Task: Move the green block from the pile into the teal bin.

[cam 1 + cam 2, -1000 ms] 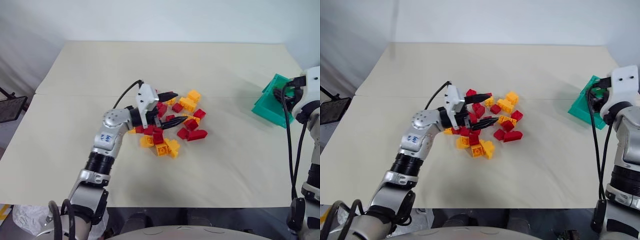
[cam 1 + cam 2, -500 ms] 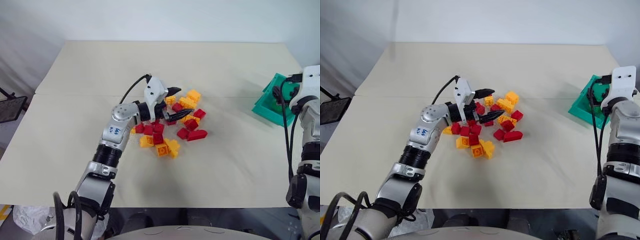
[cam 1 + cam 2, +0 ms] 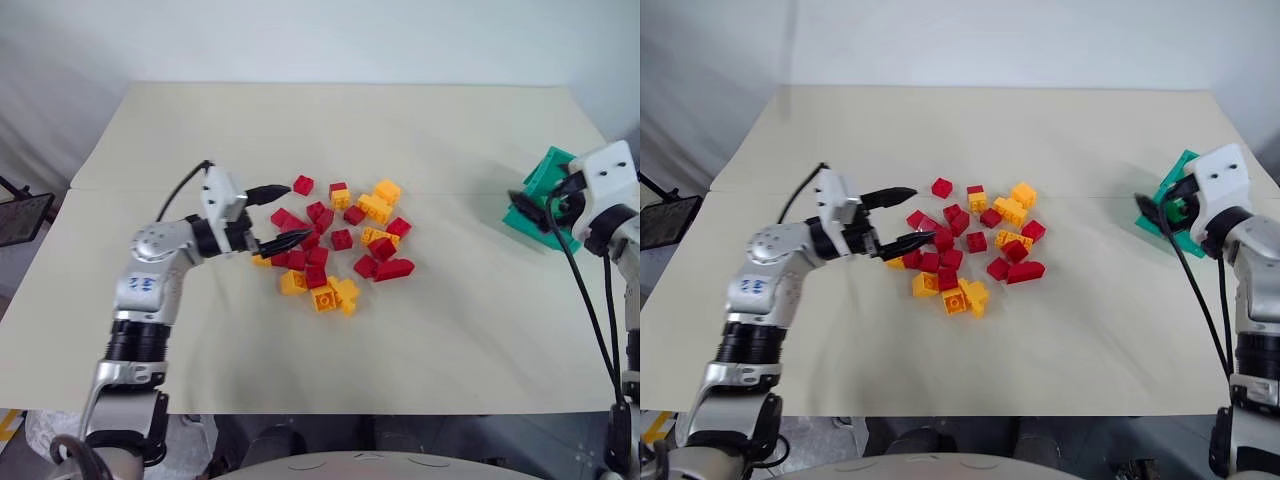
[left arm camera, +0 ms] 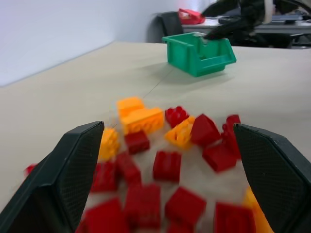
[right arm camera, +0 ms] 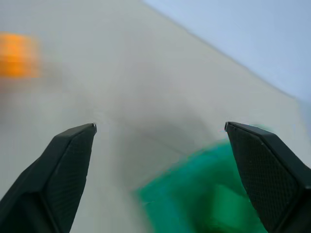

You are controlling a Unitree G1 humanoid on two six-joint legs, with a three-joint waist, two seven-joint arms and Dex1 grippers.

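A cream bench (image 3: 330, 130) is carrying everything in the scene. The teal bin (image 3: 541, 205) is sitting near the bench's right edge, its sloped open front facing the pile. A small green shape is showing at the bin's mouth in the right eye view, but whether it is the green block cannot be told, and what the bin is holding is hidden by the right tool and its cable.

The pile (image 3: 340, 245) of red and yellow-orange bricks is lying loose at the middle of the bench, well apart from the bin.

The left tool (image 3: 277, 215) is hovering at the pile's left edge, its two black fingers standing wide apart and pointing toward the bricks. It is gripping nothing; the lower fingertip is well above the nearest red bricks, not touching them.

The right tool (image 3: 1152, 208) is hanging just at the bin's front, its fingers spread wide, as the right wrist view shows, and it is holding nothing between them.
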